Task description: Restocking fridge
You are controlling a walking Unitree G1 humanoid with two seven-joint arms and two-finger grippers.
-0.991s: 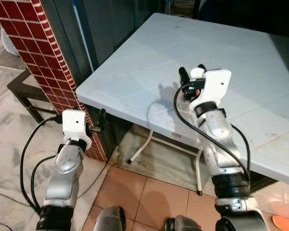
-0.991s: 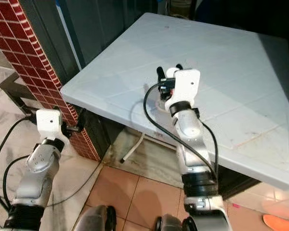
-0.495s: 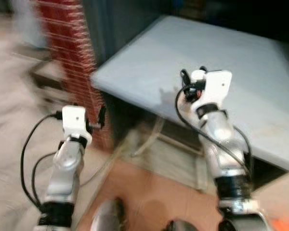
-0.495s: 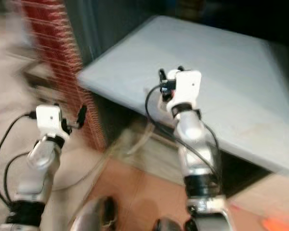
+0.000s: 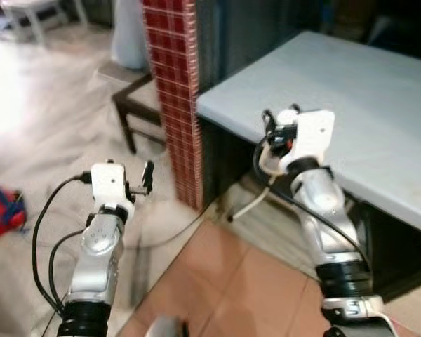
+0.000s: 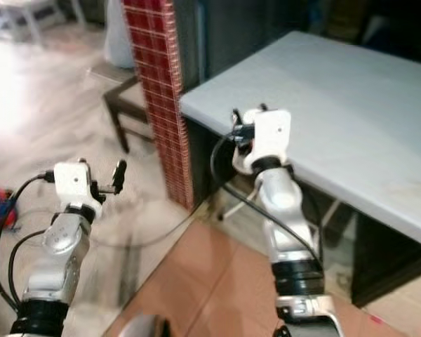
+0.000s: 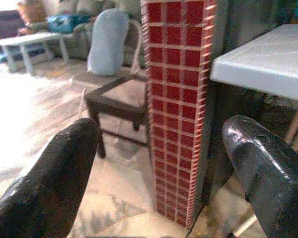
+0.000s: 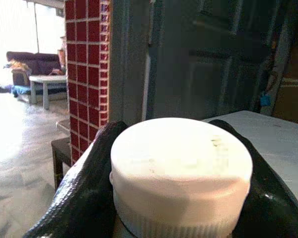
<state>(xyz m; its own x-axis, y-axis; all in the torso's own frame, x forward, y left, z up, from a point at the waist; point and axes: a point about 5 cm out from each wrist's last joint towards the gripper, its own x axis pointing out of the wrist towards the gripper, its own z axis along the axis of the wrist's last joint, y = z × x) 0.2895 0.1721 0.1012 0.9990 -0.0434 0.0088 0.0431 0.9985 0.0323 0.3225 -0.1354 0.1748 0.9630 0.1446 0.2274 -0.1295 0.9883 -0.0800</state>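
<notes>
Right wrist view: my right gripper (image 8: 181, 198) is clamped on a white container (image 8: 181, 173), its smooth round lid slightly domed, with a finely ribbed band under the rim; one black finger (image 8: 84, 193) presses each side. I hold it raised by the near edge of the pale blue table (image 5: 379, 105). My left gripper (image 7: 164, 178) hangs lower, off the table's corner, jaws spread apart and holding nothing, facing the red-tiled pillar (image 7: 179, 99) beside the table.
</notes>
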